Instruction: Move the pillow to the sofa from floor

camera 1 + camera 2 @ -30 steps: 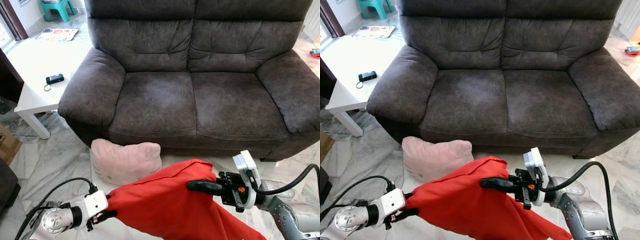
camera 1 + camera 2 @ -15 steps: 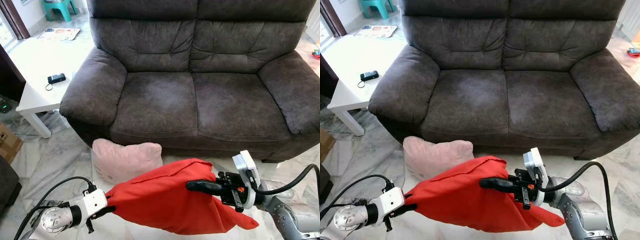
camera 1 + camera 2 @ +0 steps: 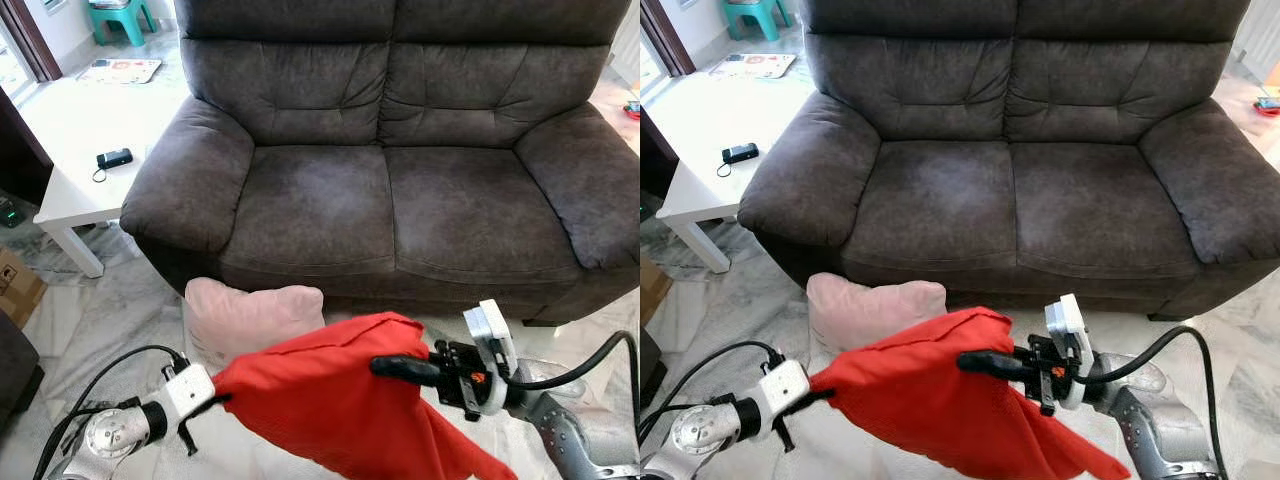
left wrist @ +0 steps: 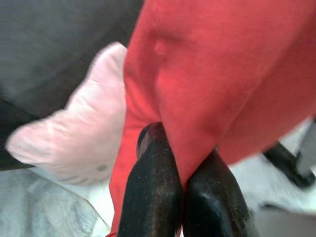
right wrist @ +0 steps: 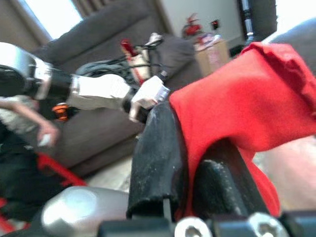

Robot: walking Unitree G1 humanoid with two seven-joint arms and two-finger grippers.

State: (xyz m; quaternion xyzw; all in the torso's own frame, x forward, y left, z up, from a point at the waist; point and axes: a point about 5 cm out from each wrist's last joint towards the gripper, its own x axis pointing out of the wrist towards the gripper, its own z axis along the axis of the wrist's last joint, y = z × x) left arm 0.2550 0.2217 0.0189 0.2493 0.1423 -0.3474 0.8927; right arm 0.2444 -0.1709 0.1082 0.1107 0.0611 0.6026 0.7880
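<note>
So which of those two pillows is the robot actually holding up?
The red pillow, pinched by the left gripper and right gripper. The pink pillow sits untouched on the floor against the sofa.

Silver arms, black fingers, white blocks at the wrists.
The left arm (image 3: pixel 115 437) is a round silver tube with a black cable looping over it; the right arm (image 3: pixel 580 440) has a white plate, small orange marks and silver screws near its matte black fingers (image 5: pixel 158 153).

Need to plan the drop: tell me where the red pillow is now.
The red pillow hangs between the left gripper and right gripper, off the floor, before the sofa, partly covering the pink pillow.
</note>
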